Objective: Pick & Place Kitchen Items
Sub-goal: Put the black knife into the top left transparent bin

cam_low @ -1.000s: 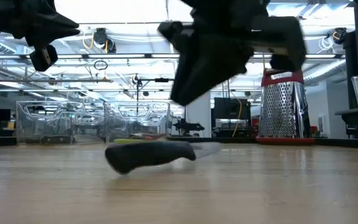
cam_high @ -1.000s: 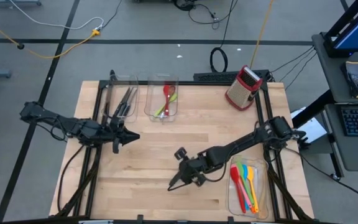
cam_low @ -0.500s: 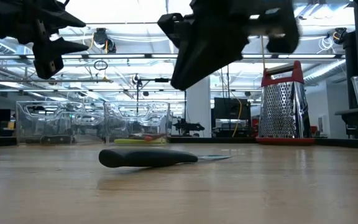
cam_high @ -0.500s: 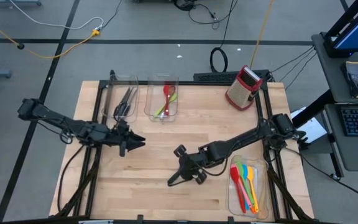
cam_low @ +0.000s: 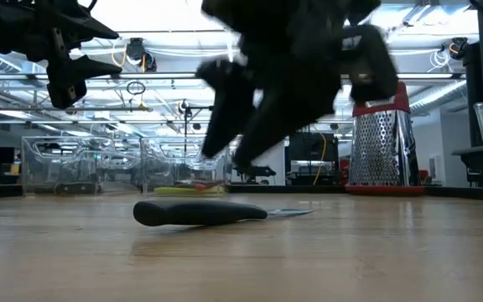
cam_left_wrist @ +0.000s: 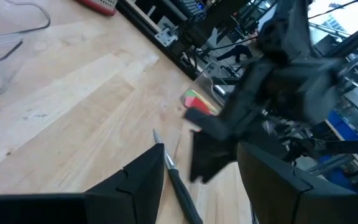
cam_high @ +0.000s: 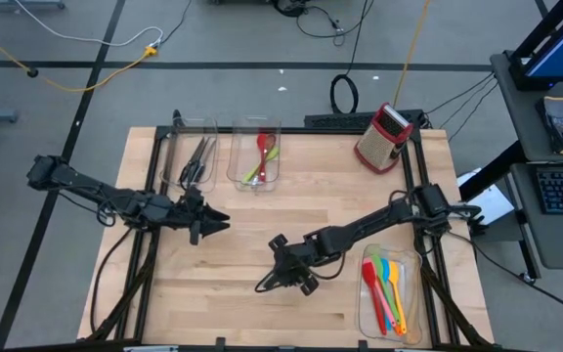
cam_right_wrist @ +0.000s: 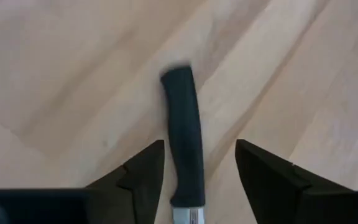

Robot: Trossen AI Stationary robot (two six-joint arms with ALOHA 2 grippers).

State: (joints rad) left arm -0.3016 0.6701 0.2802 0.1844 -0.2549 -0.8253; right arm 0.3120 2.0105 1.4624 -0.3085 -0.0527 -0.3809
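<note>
A black-handled steel knife [cam_low: 201, 213] lies flat on the wooden table [cam_high: 262, 210], in its near middle. My right gripper [cam_right_wrist: 199, 147] hangs open just above it. Its two fingers stand on either side of the handle [cam_right_wrist: 184, 130] with a gap on both sides. In the high view the handle [cam_high: 261, 286] points toward the table's near left, past my right gripper [cam_high: 280, 272]. My left gripper [cam_high: 219, 223] hovers open over the table's left half. It points toward the knife [cam_left_wrist: 178, 182] and has nothing between its fingers.
At the far left stand two clear bins. One bin [cam_high: 195, 156] holds knives, the other [cam_high: 260, 156] red and green utensils. A red box grater [cam_high: 384, 137] stands at the far right. A bin [cam_high: 387, 293] of coloured spatulas sits at the near right.
The knife, tilted below my right gripper a second ago, now lies flat on the table. My right gripper has since opened over the handle. My left gripper has moved a little toward the table's right and opened.
</note>
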